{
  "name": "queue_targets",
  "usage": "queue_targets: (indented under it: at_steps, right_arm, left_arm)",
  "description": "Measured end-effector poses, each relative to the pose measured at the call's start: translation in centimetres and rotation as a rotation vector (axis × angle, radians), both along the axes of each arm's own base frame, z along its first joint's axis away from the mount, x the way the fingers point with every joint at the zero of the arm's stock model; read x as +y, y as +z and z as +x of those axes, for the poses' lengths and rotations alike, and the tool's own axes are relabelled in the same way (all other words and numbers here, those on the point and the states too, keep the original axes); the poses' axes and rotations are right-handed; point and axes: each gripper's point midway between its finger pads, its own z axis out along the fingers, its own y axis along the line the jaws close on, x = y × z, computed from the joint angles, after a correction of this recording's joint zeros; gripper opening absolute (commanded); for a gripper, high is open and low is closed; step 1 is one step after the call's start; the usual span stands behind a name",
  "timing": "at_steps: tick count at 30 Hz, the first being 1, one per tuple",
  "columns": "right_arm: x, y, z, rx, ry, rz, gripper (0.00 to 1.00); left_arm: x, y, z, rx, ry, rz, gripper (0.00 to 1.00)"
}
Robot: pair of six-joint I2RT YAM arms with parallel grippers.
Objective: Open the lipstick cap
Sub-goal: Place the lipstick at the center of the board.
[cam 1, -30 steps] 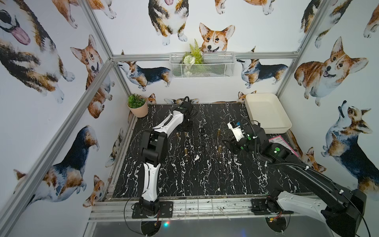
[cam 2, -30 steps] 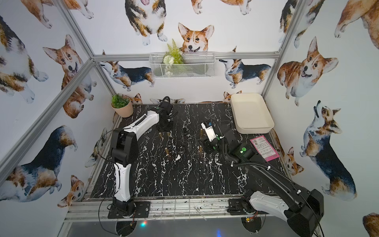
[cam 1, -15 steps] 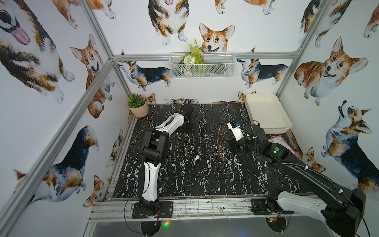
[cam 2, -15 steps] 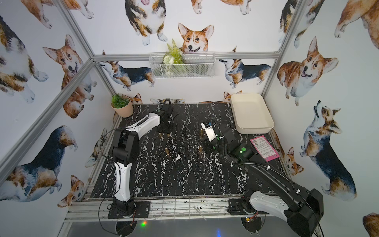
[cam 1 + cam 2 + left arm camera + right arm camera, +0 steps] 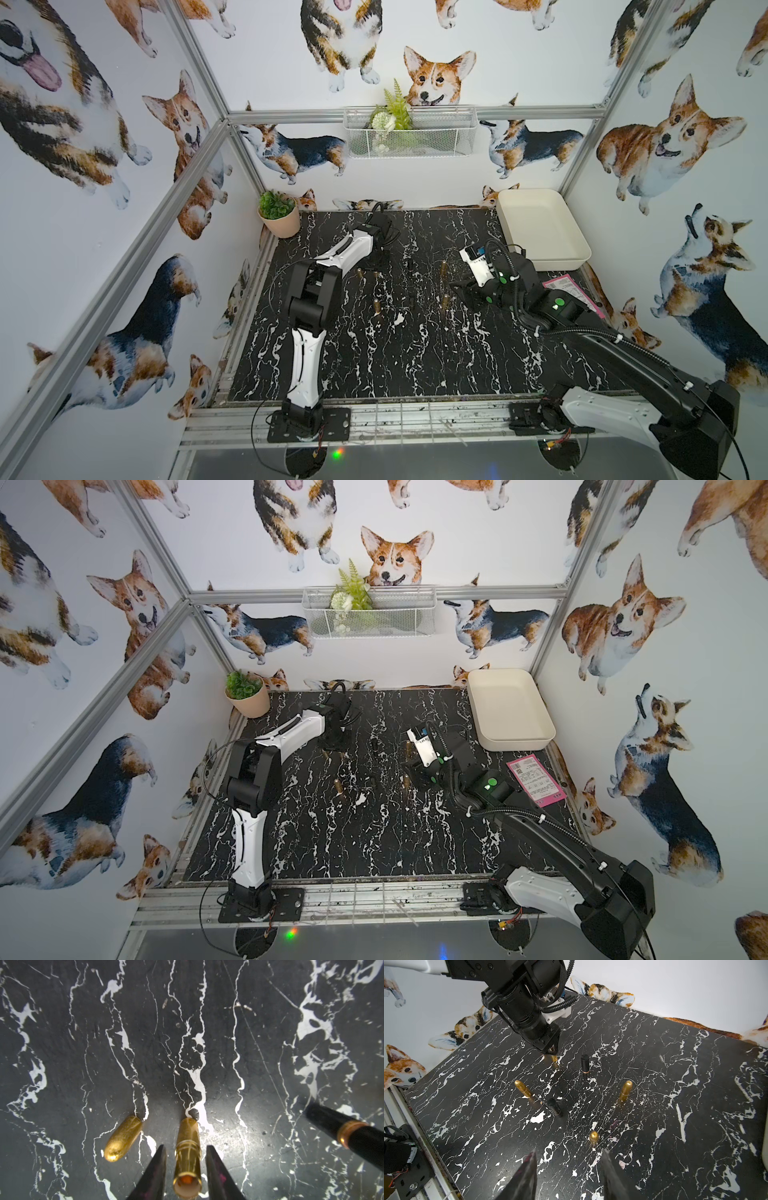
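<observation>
Gold lipstick tube (image 5: 188,1164) stood uncapped between the left gripper's (image 5: 186,1146) parted jaws, so a straight lift away looked safest; the right gripper (image 5: 568,1151) gaped empty.

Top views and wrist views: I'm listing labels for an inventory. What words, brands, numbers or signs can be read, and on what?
No text here can be read.
Pink sheet at the table's edge: printed lines, too small to read.
White part on the right arm's wrist: dark marks, too blurred to read.
Gold lipstick in the left wrist view: no lettering shows.
</observation>
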Motion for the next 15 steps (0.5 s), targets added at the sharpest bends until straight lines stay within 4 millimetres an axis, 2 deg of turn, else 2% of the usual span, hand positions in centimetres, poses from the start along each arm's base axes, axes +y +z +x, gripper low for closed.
queue_targets:
  at_steps: [9,12,15]
  right_arm:
    - [-0.1,-0.1,0.1,-0.004,-0.005,-0.01,0.52]
    - [-0.2,0.0,0.1,-0.01,-0.005,-0.008,0.52]
    - [-0.3,0.3,0.0,-0.016,-0.007,-0.004,0.52]
  left_arm:
    - [0.2,0.3,0.2,-0.01,0.008,0.01,0.45]
    - [0.2,2.1,0.3,-0.034,0.011,0.002,0.51]
    - [-0.1,5.6,0.8,-0.087,0.009,-0.028,0.53]
